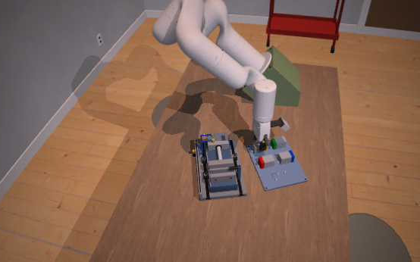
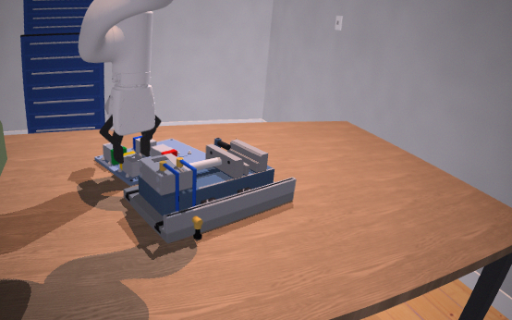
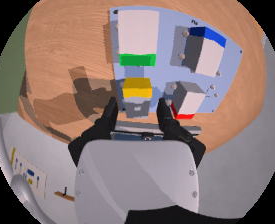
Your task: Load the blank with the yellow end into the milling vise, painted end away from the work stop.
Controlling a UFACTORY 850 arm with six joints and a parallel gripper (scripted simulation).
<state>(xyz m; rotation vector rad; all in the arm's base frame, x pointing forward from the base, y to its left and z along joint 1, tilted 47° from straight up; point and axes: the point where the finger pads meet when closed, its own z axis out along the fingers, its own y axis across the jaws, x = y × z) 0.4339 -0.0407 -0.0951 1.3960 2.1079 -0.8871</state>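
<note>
The blank with the yellow end point(image 1: 258, 147) point(image 2: 131, 166) point(image 3: 137, 107) lies on the infeed plate point(image 1: 289, 177) point(image 3: 165, 74), at its corner near the vise. My gripper point(image 1: 264, 145) point(image 2: 132, 155) point(image 3: 137, 104) is open and points down, its fingers on either side of this blank; contact is not visible. The vise's fixed jaw point(image 1: 224, 179) point(image 2: 250, 155) is the end block without hoses. The moving jaw point(image 1: 220, 164) point(image 2: 225, 160) stands opposite, on a pale rod. The dark work stop point(image 1: 234, 169) point(image 2: 224, 144) is at the jaws' plate-side end. No blank shows between the jaws; the low bars are mostly hidden.
Other blanks on the plate: green-ended point(image 1: 280, 142) point(image 3: 138, 34), blue-ended point(image 1: 284, 157) point(image 3: 207, 56) and red-ended point(image 1: 268, 161) point(image 3: 190, 98). Small pins stand on the plate. The hosed block point(image 2: 164, 178), with blue hoses, is at the vise's robot-side end. A green pedestal point(image 1: 286, 83) stands behind.
</note>
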